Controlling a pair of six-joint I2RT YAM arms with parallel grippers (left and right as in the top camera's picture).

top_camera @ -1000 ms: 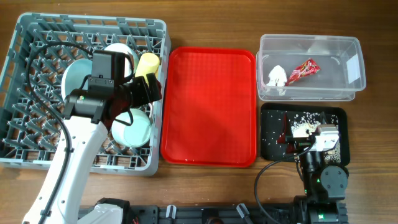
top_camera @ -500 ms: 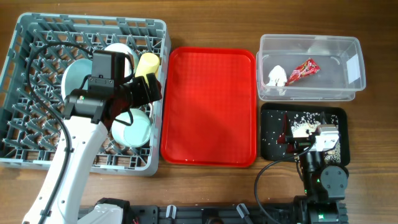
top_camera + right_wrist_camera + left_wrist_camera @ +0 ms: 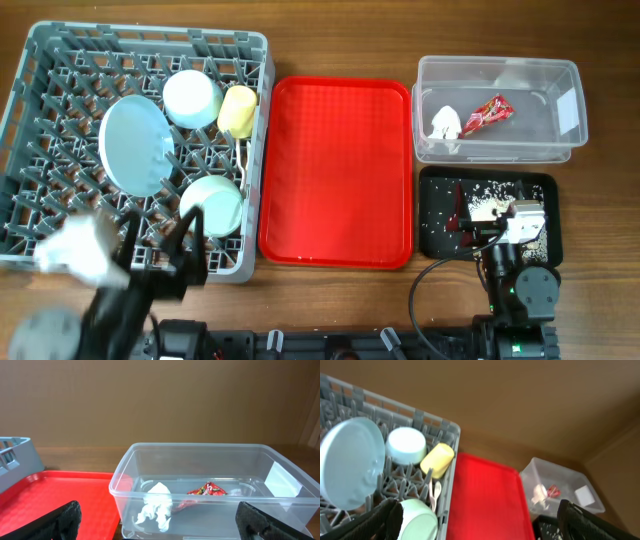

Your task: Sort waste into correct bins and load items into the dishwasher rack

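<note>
Left gripper [image 3: 479,508] is spread wide, nothing held; its arm is blurred at the near edge of the rack [image 3: 150,36]. Right gripper [image 3: 157,512] is spread wide, empty, over the black tray [image 3: 432,240]. Yellow cup [image 3: 238,110] is laid on its side in the rack, long axis near-far.

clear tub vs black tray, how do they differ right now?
The clear tub is see-through and tall-walled; the black tray is opaque and shallow. The tub holds the napkin and red wrapper; the tray holds rice scraps. Both are rectangular, similar in footprint, right of the red serving tray.
</note>
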